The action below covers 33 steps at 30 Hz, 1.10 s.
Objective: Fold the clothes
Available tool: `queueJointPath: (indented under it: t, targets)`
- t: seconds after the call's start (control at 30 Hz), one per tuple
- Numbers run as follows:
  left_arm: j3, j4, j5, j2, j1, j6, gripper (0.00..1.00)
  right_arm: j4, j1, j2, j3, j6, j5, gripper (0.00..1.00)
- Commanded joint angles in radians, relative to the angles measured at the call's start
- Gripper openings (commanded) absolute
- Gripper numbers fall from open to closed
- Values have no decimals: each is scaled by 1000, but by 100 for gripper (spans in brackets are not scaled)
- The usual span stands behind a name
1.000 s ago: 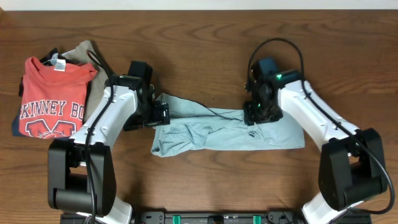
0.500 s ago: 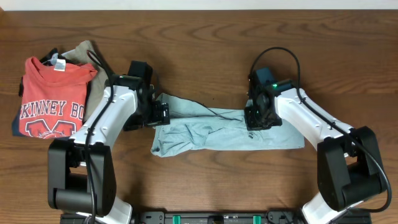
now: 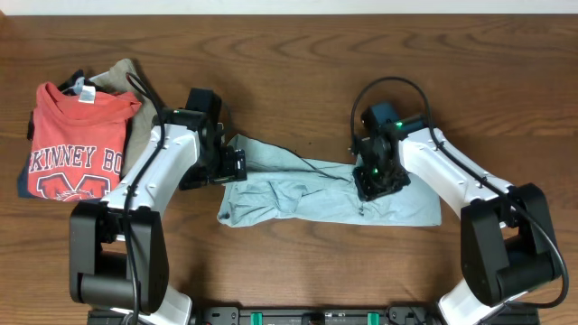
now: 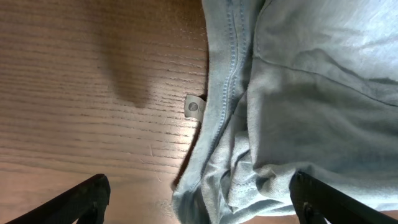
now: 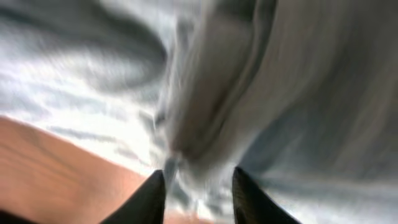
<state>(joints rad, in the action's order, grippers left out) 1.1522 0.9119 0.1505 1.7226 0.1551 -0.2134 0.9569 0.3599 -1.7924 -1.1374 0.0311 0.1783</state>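
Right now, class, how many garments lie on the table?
3: a pale blue-grey garment at centre, a red T-shirt at the left, an olive-tan garment under it. A dark edge beneath may be a fourth.

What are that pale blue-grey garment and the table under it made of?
The pale blue-grey garment looks like thin, soft matte cloth, perhaps cotton: it lies in limp wrinkles and shows stitched seams. The table looks like brown wood or wood-look laminate with a slight sheen: grain lines run across it and light glints off it.
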Motion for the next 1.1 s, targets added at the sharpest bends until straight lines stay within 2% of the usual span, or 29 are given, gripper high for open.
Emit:
queueJointPath:
  t: [0.0,0.17,0.37,0.63,0.93,1.07]
  targets:
    - [0,4,-2,2,-2,-10,94,-34,13,14,-1,48,14,38]
    - [0,5,-2,2,-2,-10,99,-23,9,16,-9,77,7,38]
    - [-14,-18,0,3,-2,-10,98,24,-36,80,-47,114,-33,40]
    - [-109,-161,173,3,-2,2,98,26,-123,217,-47,114,-32,45]
    - [-213,-233,185,3,-1,2,99,48,-154,227,-47,114,-32,44]
    - [-276,-329,271,3,1,2,96,51,-154,227,-47,122,-32,44]
